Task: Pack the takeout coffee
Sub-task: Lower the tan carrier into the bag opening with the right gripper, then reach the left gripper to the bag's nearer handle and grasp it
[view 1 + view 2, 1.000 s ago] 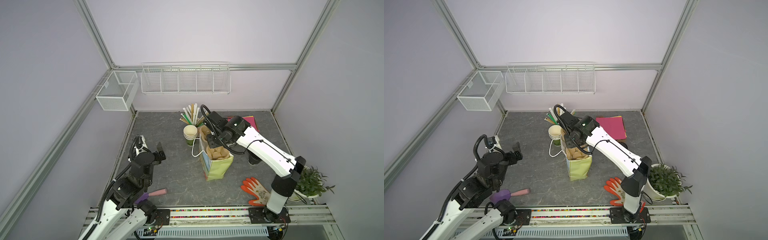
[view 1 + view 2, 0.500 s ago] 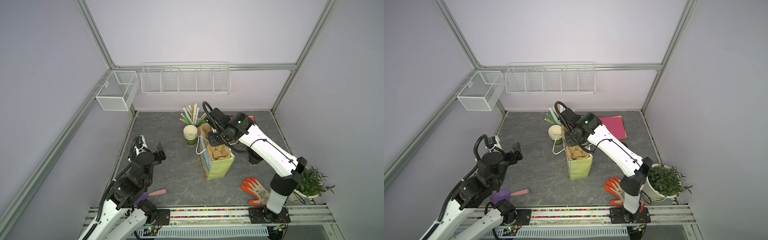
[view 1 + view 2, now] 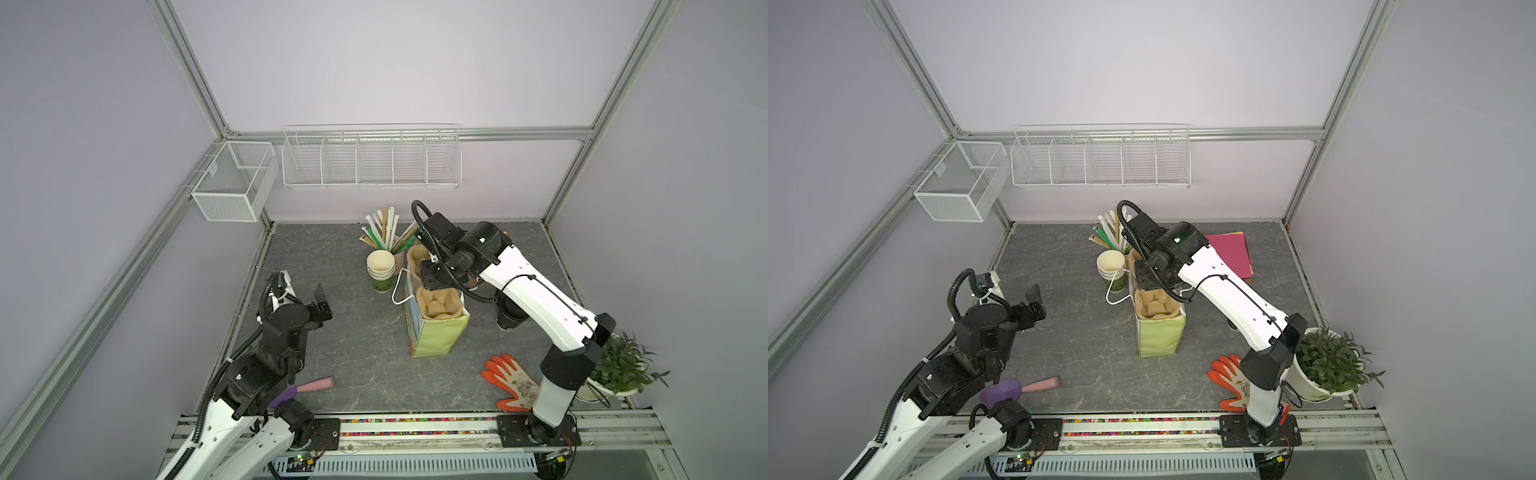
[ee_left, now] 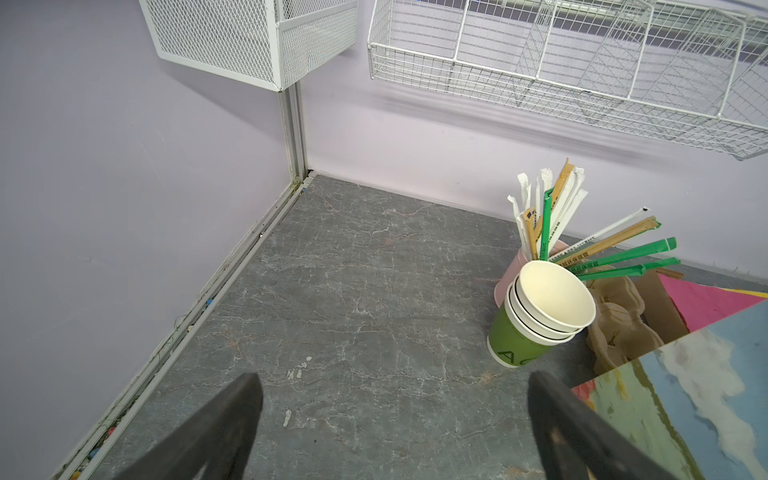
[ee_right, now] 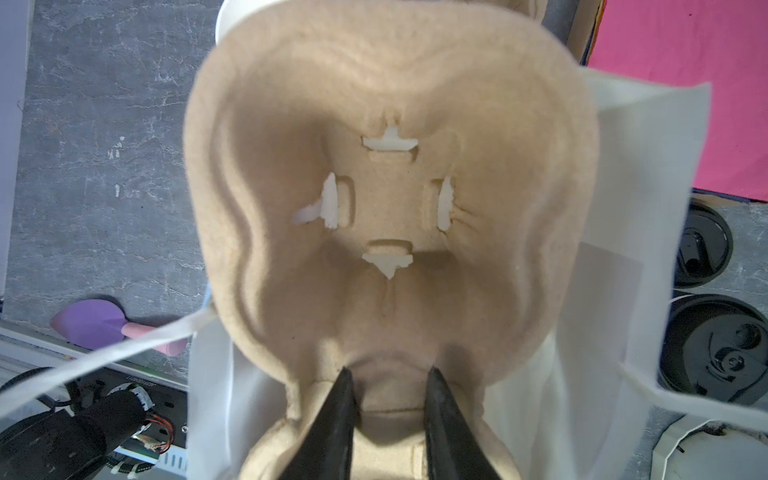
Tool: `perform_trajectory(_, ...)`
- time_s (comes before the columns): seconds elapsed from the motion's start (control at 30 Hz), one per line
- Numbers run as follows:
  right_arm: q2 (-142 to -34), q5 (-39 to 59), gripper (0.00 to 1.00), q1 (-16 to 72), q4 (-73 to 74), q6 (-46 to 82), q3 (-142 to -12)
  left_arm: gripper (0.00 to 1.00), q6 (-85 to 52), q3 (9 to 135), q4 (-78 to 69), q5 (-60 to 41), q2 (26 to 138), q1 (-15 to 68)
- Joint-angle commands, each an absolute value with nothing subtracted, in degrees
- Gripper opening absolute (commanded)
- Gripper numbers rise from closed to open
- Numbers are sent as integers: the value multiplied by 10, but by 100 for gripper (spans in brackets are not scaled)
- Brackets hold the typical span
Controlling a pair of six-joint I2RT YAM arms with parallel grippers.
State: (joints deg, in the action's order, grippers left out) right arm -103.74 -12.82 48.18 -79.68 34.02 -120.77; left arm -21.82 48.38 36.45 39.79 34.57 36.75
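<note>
Both top views show the paper bag (image 3: 436, 340) standing mid-table, with the pulp cup carrier (image 3: 440, 305) poking out of its mouth. The right gripper (image 3: 434, 279) hangs over the middle of the bag's mouth. Since a second ago its wrist has lifted and drawn back a little, and the bag's white handle loop (image 3: 398, 286) has shifted a touch. The takeout coffee (image 3: 512, 318) stands on the table just right of the bag, outside it and partly under that arm, where it was before. The left gripper (image 3: 301, 286), well left of the bag, hasn't budged, and its claw is spread wide.

From the left wrist, the two fingers (image 4: 224, 415) frame bare table, and the green cup stack (image 4: 536, 324) sits near the bag's corner.

From the right wrist, the fingers (image 5: 336, 424) pinch the carrier's middle ridge over the bag's opening. The coffee's lid and a second black lid (image 5: 702, 249) sit beside the bag.
</note>
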Motion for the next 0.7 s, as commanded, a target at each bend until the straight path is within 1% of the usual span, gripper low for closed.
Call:
perform_trajectory(0.0, -1048, -114, 29, 478, -828, 362, -1209, 99, -212, 478, 368, 398, 345, 367)
perform_trajectory(0.27, -1094, -73, 28, 478, -868, 339, -1285, 99, -214, 477, 368, 396, 342, 367)
perform_trajectory(0.33, -1101, -61, 28, 479, -872, 328, -1296, 99, -214, 479, 365, 373, 341, 367)
perform_trajectory(0.53, -1133, -77, 28, 483, -923, 298, -1365, 99, -242, 513, 369, 284, 357, 366)
perform_trajectory(0.67, -1139, -79, 28, 482, -935, 291, -1381, 99, -305, 546, 370, 174, 387, 367)
